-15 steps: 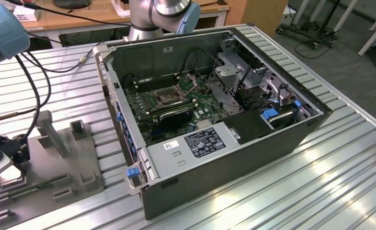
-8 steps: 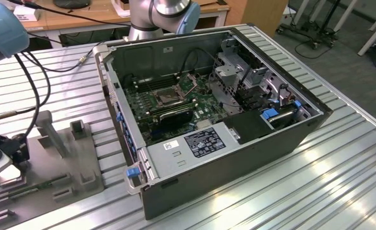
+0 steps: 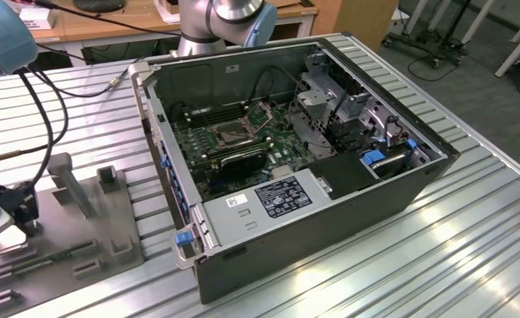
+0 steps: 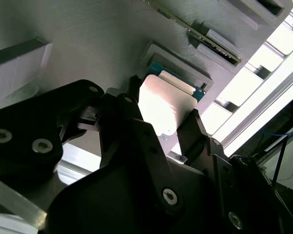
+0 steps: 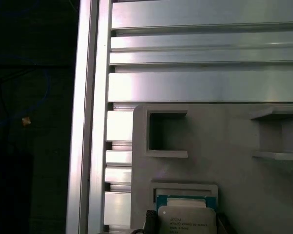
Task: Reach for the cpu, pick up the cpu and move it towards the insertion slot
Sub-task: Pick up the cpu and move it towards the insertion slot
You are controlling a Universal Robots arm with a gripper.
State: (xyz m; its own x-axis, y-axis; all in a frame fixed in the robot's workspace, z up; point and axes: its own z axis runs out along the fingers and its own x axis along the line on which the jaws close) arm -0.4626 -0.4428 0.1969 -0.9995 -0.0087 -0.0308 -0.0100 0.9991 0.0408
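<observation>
Far on the exterior view's left, the gripper (image 3: 21,228) was down low over the grey tray (image 3: 101,212). In the second wrist view its fingers (image 4: 194,124) sat against two opposite edges of the cpu (image 4: 166,105), so I'd call it clamped on the chip. The cpu was right at its recess in the tray. I couldn't tell if it had come off the recess floor at all.

So the reach looked done and the grab looked made or close to it. The carry hadn't started. The slot (image 3: 233,137) was over toward the exterior view's right, inside the open case (image 3: 348,212), well apart from the gripper, with a strip of bare table (image 3: 471,252) between tray and case.
</observation>
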